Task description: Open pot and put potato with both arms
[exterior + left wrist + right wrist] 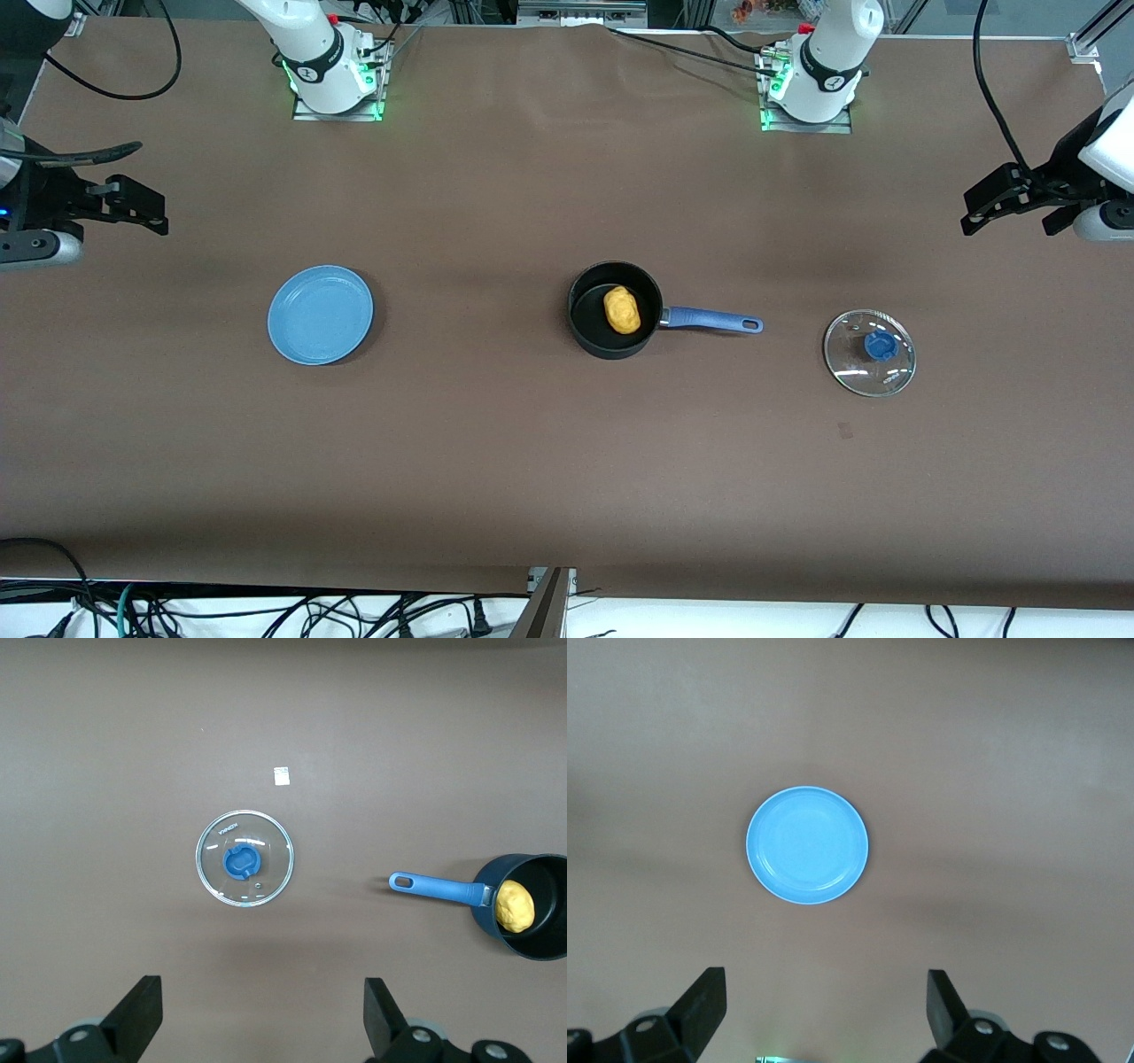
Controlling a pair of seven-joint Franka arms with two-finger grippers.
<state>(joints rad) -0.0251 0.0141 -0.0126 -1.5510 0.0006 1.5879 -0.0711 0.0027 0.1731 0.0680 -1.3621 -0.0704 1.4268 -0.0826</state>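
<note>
The black pot stands uncovered at the middle of the table, its blue handle pointing toward the left arm's end. The yellow-orange potato lies inside it. The glass lid with its blue knob lies flat on the table past the handle's tip, apart from the pot. My left gripper is open and empty, held high over the left arm's end of the table. My right gripper is open and empty, high over the right arm's end. The left wrist view shows the lid, the pot and the potato.
A flat blue plate lies empty on the table toward the right arm's end, and it also shows in the right wrist view. A small paper scrap lies near the lid. Cables run along the table's near edge.
</note>
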